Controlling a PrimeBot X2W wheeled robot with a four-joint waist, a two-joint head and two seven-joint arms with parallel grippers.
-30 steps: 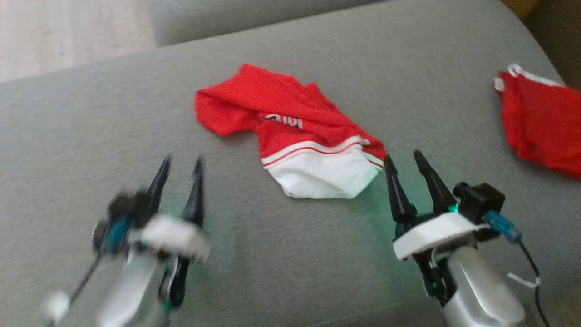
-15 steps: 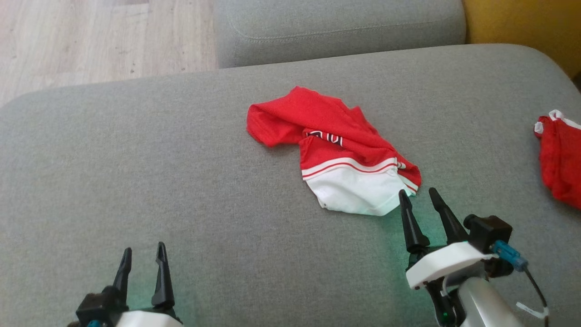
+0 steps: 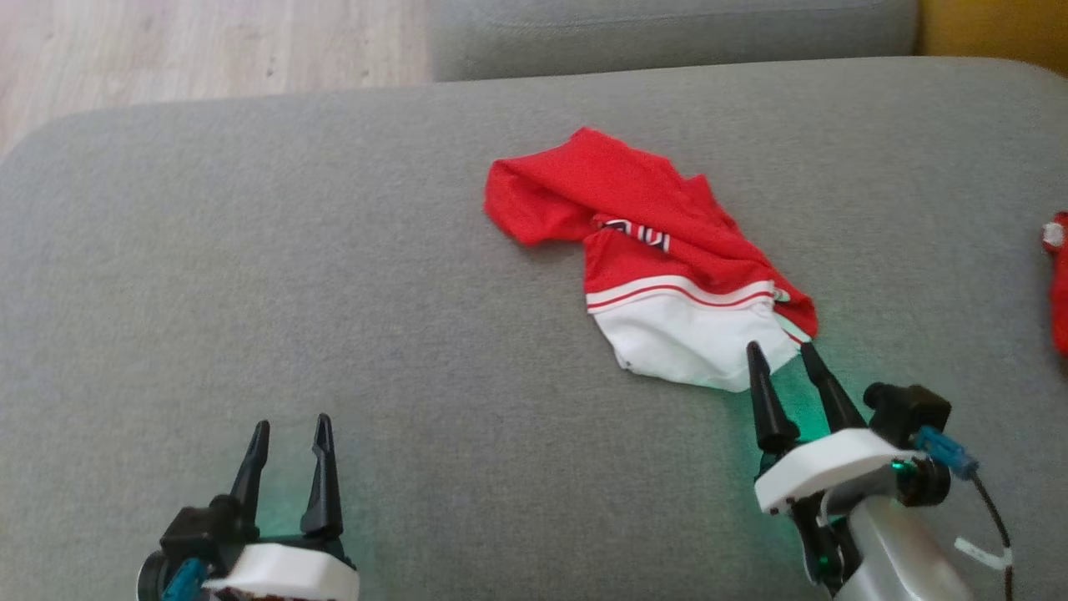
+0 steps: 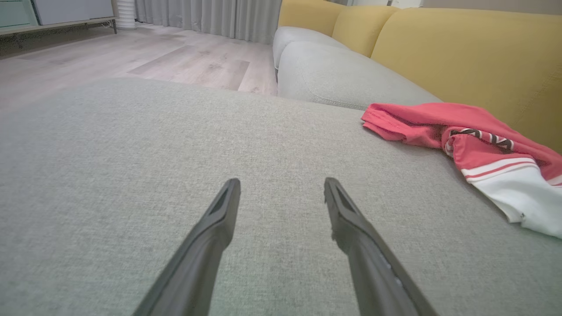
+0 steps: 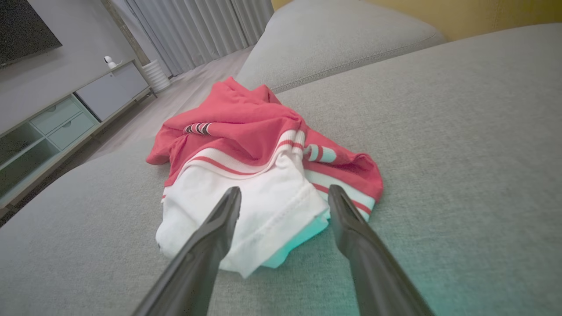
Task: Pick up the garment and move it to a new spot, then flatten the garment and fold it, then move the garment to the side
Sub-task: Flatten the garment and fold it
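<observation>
Two grippers: both stand with fingers spread wide and nothing between them.
Right gripper [image 3: 780,349]: at the near right, its tips reaching the near-right corner of the garment [image 3: 659,267]. In the right wrist view the white hem lies between and just beyond the two fingers. Whether they touch the cloth I cannot tell.
Why there: my judgement is that it is lined up for the first pick, aimed at the one loose edge that sticks out toward the robot.
Left gripper [image 3: 293,421]: at the near left, over the bare sofa seat [image 3: 334,292], well apart from the garment. It probably stands clear to leave the pick to the other arm.
Garment place: right of centre on the grey seat, running from far left to near right.
Garment look: crumpled red cloth with a white panel [image 3: 684,342] at the near end, red and white stripes above it, and dark lettering [image 3: 638,234] half lost in a fold.
Handling: thin and limp, with layers overlapping, so a pinch at the hem may catch only one layer.
Other cloth: a second red piece [image 3: 1060,284] lies at the far right edge, well apart.
Stage: nothing lifted yet.
</observation>
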